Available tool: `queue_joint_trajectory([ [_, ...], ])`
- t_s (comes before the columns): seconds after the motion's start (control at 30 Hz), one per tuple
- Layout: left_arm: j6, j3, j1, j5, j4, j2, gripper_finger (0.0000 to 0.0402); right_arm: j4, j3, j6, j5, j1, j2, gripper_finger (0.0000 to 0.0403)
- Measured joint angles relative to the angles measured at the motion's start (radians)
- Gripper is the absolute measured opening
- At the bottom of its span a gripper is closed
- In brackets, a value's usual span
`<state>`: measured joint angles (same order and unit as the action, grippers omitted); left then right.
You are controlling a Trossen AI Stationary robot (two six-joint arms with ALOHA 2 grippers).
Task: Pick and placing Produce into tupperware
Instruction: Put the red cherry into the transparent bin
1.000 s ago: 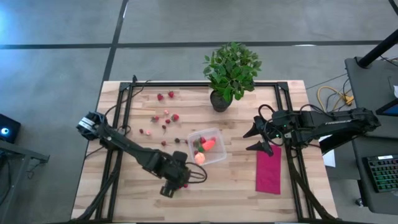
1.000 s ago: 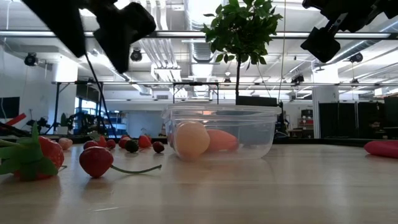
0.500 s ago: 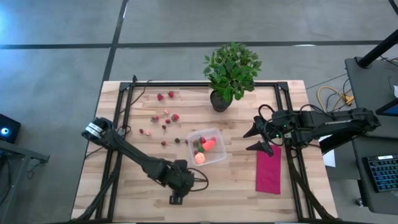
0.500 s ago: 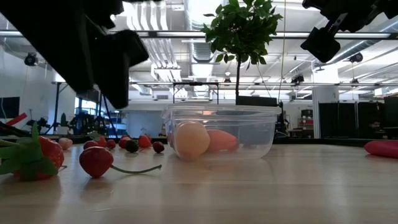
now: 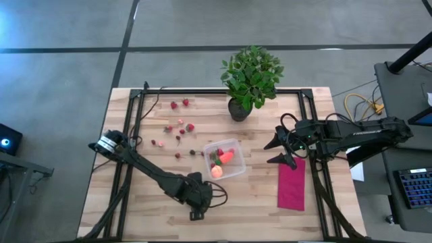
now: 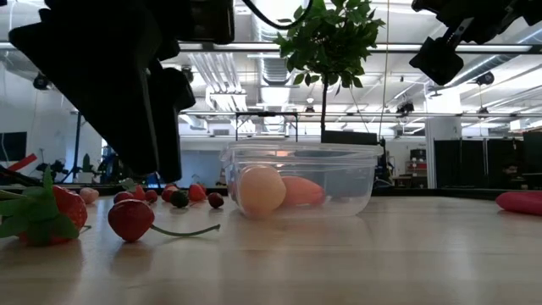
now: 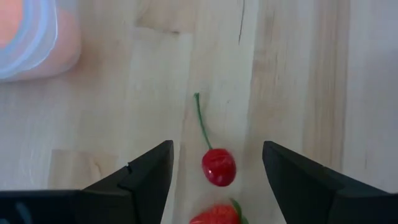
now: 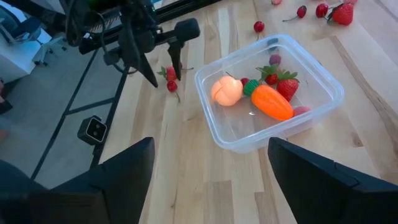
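No readable brand, label or writing shows on any item.

The tupperware [image 5: 225, 159] is a clear, shallow, round-cornered container near the middle of the desk [image 5: 256, 202]. It holds a round peach-orange fruit [image 8: 226, 91], an orange carrot [image 8: 271, 101] with a green end, and strawberries [image 8: 283, 82].

Loose strawberries [image 5: 181, 126] lie scattered on the desk between the container and the far left corner; one more lies just beside the left hand [image 5: 196, 214].

The left hand is low over the near desk edge, fingers apart, straddling a small red fruit on a green stem [image 7: 218, 166] without touching it. A strawberry [image 7: 214, 216] below it is cut off by the frame.

The right hand [image 5: 278, 152] hangs open beyond a red cloth [image 5: 292, 183], well apart from the container.

A potted plant [image 5: 250, 79] stands at the far edge.
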<state>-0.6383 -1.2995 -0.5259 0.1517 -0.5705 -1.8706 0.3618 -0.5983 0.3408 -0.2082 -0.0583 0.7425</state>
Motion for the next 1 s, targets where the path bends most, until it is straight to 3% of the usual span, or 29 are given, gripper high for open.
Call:
queue_joint_trajectory([
  [0.27,-0.014,0.000,-0.007,-0.069,0.058,0.000,0.0232,0.000,0.000,0.000,0.000,0.000,0.000,0.0313],
  [0.67,-0.011,0.001,-0.007,-0.061,0.037,-0.001,0.0232,0.000,0.000,0.000,0.000,0.000,0.000,0.0308],
  [1.0,-0.010,0.002,-0.006,-0.059,0.040,-0.073,0.0232,0.000,0.000,0.000,0.000,0.000,0.000,0.0305],
])
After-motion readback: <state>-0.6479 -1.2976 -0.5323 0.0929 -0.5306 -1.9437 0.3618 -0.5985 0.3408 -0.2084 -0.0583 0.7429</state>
